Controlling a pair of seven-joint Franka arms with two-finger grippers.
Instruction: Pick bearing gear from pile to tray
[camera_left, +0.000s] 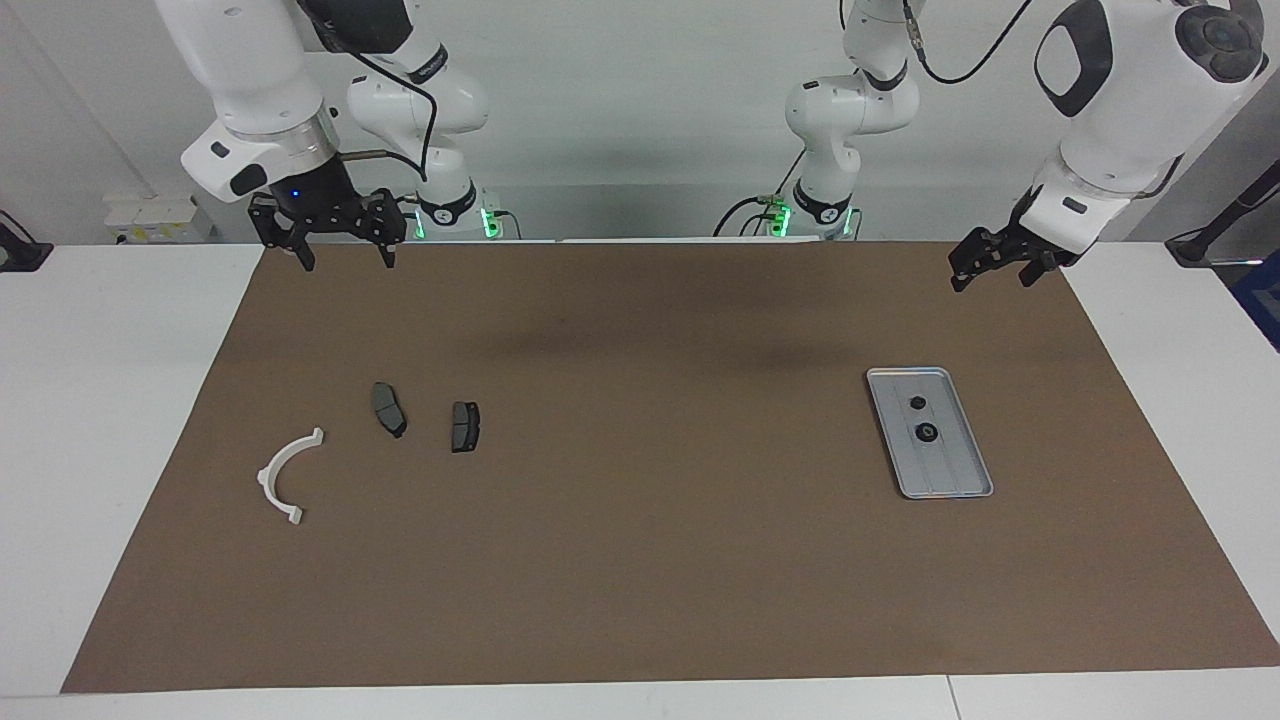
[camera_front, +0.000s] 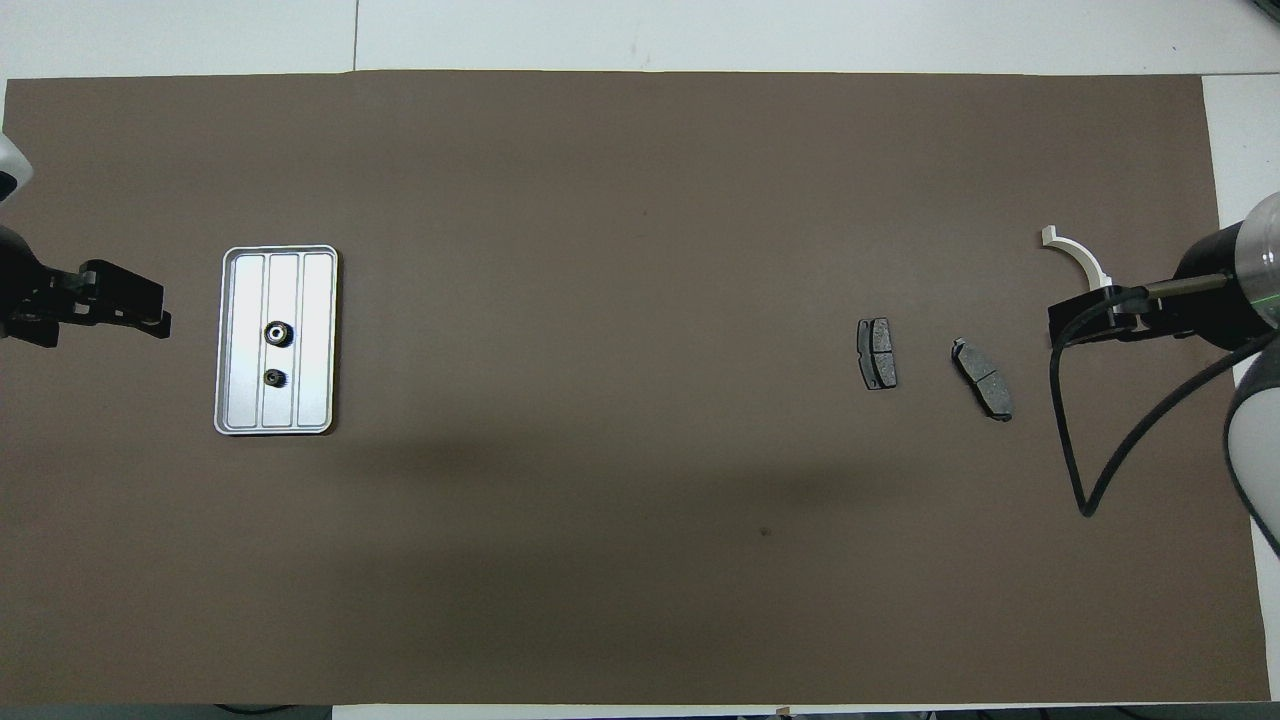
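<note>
Two grippers, both empty and both with their fingers spread apart, hang up at the robots' end of the mat. The left gripper (camera_left: 988, 268) is over the mat's edge at its own arm's end, tilted, carrying nothing. The right gripper (camera_left: 340, 243) is over the other corner, fingertips pointing straight down, waiting.

Out from the left gripper, the tray (camera_left: 962, 480) sits on the brown mat (camera_left: 640, 560), well apart from the fingers and farther from the robots. Two small black round pieces (camera_left: 926, 432) lie inside it, one nearer the robots than the other, both along the middle ridge (they look like the bearing gears, though they're tiny from where I stand).

At the right arm's end lies what's left of the pile: two dark brake pads (camera_left: 465, 426) side by side and a white half-ring (camera_left: 283, 478), a bit farther out. I can't spot any more round black pieces there.

So by my reckoning the sorting is done, or close to it. If another gear does turn up among the pads, the right gripper wants to drop straight down, fingers either side of it, clear of its neighbours.
</note>
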